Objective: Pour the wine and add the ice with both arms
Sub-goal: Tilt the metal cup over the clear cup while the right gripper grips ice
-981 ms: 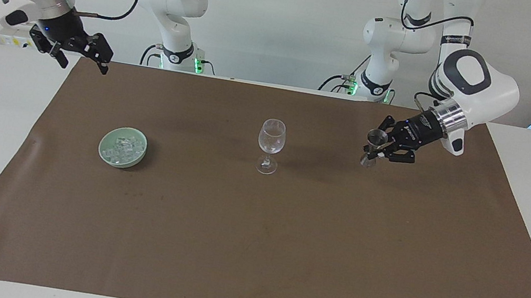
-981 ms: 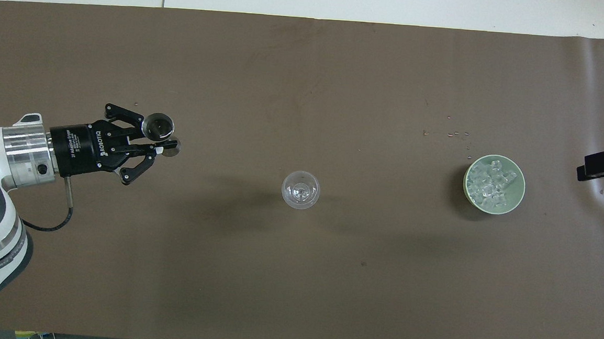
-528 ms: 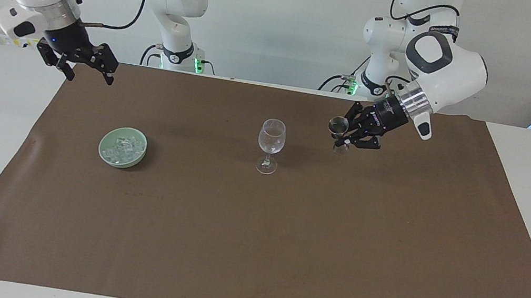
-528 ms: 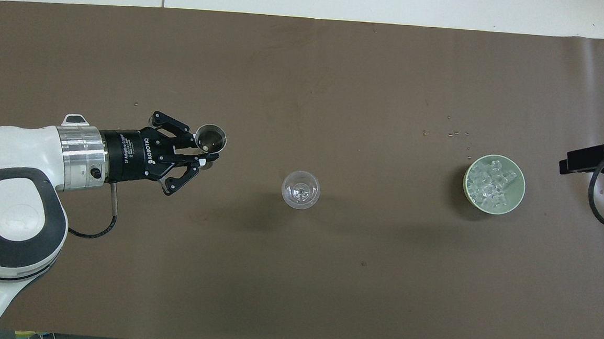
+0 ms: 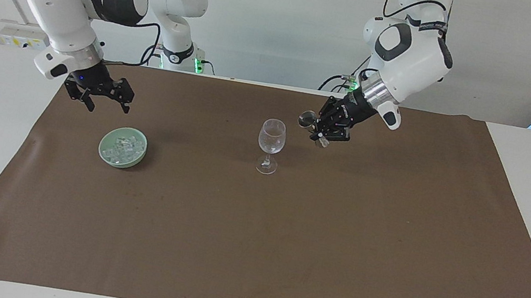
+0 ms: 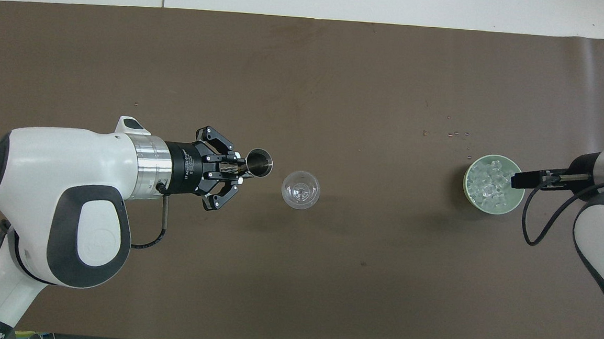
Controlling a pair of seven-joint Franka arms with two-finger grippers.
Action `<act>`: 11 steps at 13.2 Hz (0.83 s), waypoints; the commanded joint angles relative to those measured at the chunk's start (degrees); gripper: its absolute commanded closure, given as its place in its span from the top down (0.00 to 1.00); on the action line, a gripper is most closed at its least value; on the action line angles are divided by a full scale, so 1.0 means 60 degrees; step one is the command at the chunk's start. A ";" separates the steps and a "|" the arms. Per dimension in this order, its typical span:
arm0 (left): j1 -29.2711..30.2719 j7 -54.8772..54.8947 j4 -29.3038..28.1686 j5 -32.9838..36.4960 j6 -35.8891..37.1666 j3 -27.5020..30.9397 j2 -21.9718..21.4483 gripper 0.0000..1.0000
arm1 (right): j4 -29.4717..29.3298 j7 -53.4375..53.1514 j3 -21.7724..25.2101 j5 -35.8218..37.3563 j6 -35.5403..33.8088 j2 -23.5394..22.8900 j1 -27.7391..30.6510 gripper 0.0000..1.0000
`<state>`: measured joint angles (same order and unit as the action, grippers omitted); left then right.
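left gripper (image 5: 321, 127) is clamped on a small steel measuring cup (image 6: 259, 162), carried in the air just beside the clear stemmed wine glass (image 5: 272, 138), on the side toward the left arm's end of the brown table mat (image 5: 280, 258); the pour likely needs only a short shift and a tip. right gripper (image 5: 104, 96), fingers spread and empty, hangs over the rim of the pale green bowl (image 5: 107, 154) holding the small clear ice cubes (image 6: 490, 183), toward the right arm's end.

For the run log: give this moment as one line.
left gripper: shut on metal cup, beside wine glass | right gripper: open, over bowl rim | ice: in bowl
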<state>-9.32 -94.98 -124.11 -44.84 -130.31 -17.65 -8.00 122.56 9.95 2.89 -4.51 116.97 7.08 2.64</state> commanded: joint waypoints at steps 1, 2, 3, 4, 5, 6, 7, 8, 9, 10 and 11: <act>-0.0452 -0.0327 0.0119 0.0777 -0.0211 0.0027 0.0160 0.00 | 0.0257 0.0421 -0.0028 -0.0215 0.0777 -0.0401 0.0058 0.96; -0.0569 -0.0574 0.0177 0.1157 -0.0255 0.0027 0.0233 0.00 | 0.0446 0.0422 -0.0028 -0.0215 0.0967 -0.0490 0.0058 0.96; -0.0729 -0.1026 0.0235 0.1712 -0.0560 0.0012 0.0379 0.00 | 0.0810 0.0393 -0.0028 -0.0215 0.1245 -0.0491 0.0044 0.94; -0.0949 -0.1553 0.0367 0.2283 -0.0853 0.0012 0.0583 0.00 | 0.1176 0.0392 -0.0028 -0.0215 0.1552 -0.0477 0.0043 0.81; -0.1023 -0.1906 0.0614 0.2825 -0.0885 0.0012 0.0861 0.00 | 0.1281 0.0392 -0.0028 -0.0215 0.1918 -0.0476 0.0029 0.81; -0.1125 -0.2112 0.0791 0.3251 -0.0870 0.0012 0.1038 0.00 | 0.1283 0.0421 -0.0028 -0.0215 0.1994 -0.0476 0.0029 0.82; -0.1199 -0.2216 0.0836 0.3545 -0.0812 0.0012 0.1069 0.00 | 0.1341 0.0422 -0.0043 -0.0215 0.2096 -0.0476 -0.0073 0.83; -0.1229 -0.2217 0.0837 0.4027 -0.0710 0.0012 0.1069 0.00 | 0.1370 0.0407 -0.0043 -0.0215 0.2199 -0.0476 -0.0306 0.83; -0.1331 -0.2232 0.0866 0.4583 -0.0434 0.0012 0.1054 0.00 | 0.1385 0.0407 -0.0043 -0.0215 0.2272 -0.0505 -0.0352 0.83; -0.1346 -0.2217 0.1011 0.4893 -0.0199 -0.0002 0.1054 0.00 | 0.1400 0.0422 -0.0043 -0.0215 0.2316 -0.0709 -0.0367 0.83; -0.1346 -0.2217 0.1128 0.5055 -0.0008 -0.0002 0.1083 0.00 | 0.1400 0.0465 -0.0043 -0.0200 0.2578 -0.0885 -0.0367 0.83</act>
<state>-16.72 -106.95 -119.69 -17.57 -133.47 -18.02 -1.89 129.86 10.78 2.72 -4.52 129.62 2.88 0.18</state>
